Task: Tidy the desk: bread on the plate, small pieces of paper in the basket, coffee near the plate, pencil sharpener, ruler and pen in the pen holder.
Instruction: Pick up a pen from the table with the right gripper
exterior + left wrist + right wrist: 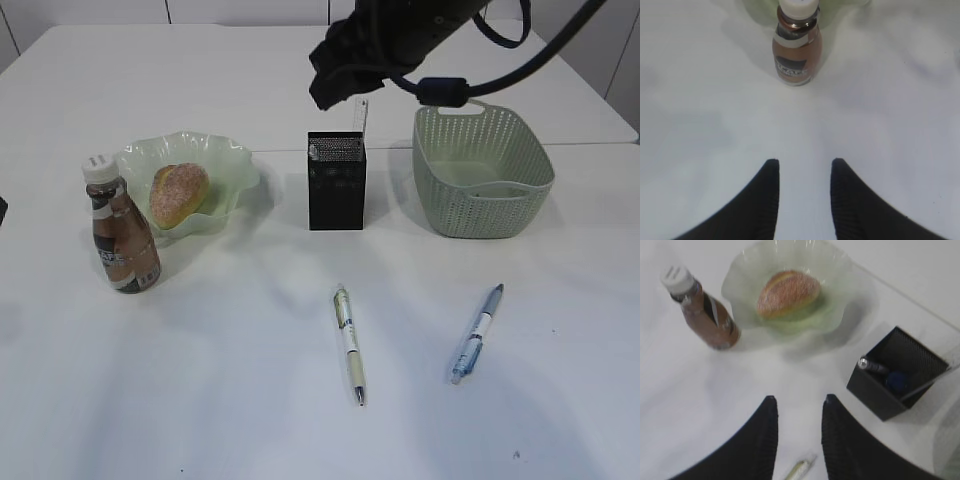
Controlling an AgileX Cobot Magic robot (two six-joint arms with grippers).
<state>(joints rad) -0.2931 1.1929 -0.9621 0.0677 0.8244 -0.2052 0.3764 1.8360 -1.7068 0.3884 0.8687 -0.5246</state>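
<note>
The bread [180, 193] lies in the ruffled green plate [232, 160], and the coffee [122, 235] stands just left of it. A clear ruler [361, 115] sticks up out of the black pen holder [336, 190]. Inside the holder [897, 372] lie a silver-tipped pen [872, 365] and a dark blue thing [897, 381]; whether that is the pencil sharpener I cannot tell. Two pens, white-green [349, 343] and blue [477, 333], lie on the desk. My right gripper [799, 401] hangs open and empty above the pen holder. My left gripper [805, 165] is open, short of the coffee [796, 47]. No paper pieces show.
The green woven basket [480, 170] stands right of the pen holder. My right arm [400, 40] and its cables reach in from the top right, over the holder. The desk's seam runs behind the plate and basket.
</note>
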